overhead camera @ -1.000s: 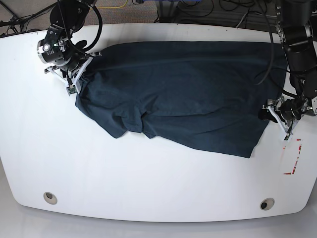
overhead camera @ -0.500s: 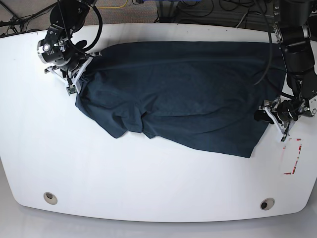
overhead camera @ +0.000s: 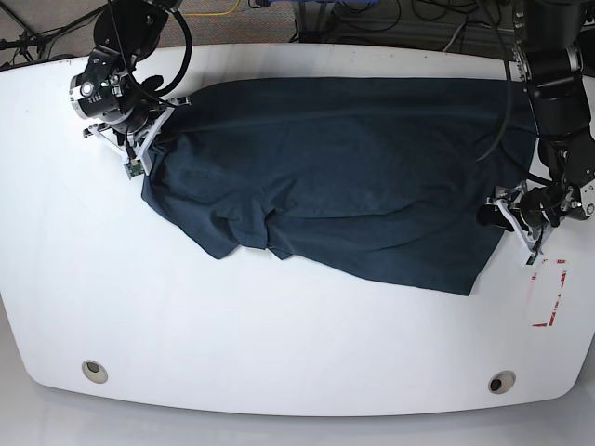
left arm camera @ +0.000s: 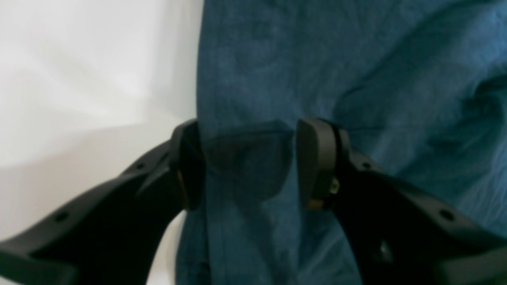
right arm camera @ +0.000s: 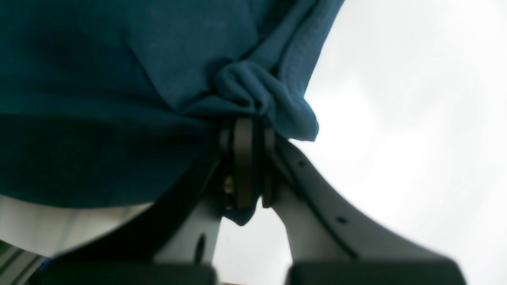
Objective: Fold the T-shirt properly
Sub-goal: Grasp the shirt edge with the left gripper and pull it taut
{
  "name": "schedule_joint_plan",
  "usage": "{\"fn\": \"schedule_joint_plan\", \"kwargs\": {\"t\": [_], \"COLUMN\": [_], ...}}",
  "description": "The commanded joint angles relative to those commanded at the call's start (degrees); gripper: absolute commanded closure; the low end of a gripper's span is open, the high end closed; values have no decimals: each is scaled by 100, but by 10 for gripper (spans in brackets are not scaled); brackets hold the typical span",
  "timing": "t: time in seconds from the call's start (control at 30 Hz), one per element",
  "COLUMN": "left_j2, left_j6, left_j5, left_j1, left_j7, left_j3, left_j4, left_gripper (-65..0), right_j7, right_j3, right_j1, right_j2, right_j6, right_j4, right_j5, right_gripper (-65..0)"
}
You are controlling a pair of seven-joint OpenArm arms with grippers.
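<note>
The dark navy T-shirt [overhead camera: 344, 167] lies spread and wrinkled across the white table [overhead camera: 279, 344], with a rumpled fold near its front left. My right gripper [overhead camera: 141, 163] is at the shirt's left end. In the right wrist view this gripper [right arm camera: 243, 130] is shut on a bunched lump of T-shirt [right arm camera: 119, 79] cloth. My left gripper [overhead camera: 495, 214] is at the shirt's right edge. In the left wrist view it [left arm camera: 249, 162] stands open, straddling the T-shirt [left arm camera: 356, 79] hem, one finger on the table side and one over the cloth.
A red-and-white marked patch [overhead camera: 547, 293] lies on the table just in front of the left gripper. Two round inserts [overhead camera: 93, 370] [overhead camera: 501, 382] sit near the front edge. Cables [overhead camera: 390, 19] run behind the far edge.
My left gripper has shifted a little leftward onto the shirt's right edge. The right arm and the shirt's shape look unchanged.
</note>
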Motion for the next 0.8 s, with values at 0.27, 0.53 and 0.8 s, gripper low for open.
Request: {"fn": "schedule_joint_plan", "kwargs": {"t": [0.27, 0.53, 0.8], "left_j2": [185, 211, 211], "left_j6": [0, 0, 0], "left_j5": [18, 0, 0], "left_j1": [246, 246, 255], "left_j7": [413, 580, 598], "left_j3": [0, 0, 176], "left_j4": [782, 835, 879], "left_gripper": [-325, -325, -325], "right_j7": [0, 0, 0], "right_j3": [0, 0, 0], "right_j1": [0, 0, 0], "right_j2": [0, 0, 0], "right_j6": [0, 0, 0], "right_j4": [0, 0, 0], "right_j5": [0, 0, 0], "right_gripper": [0, 0, 0]}}
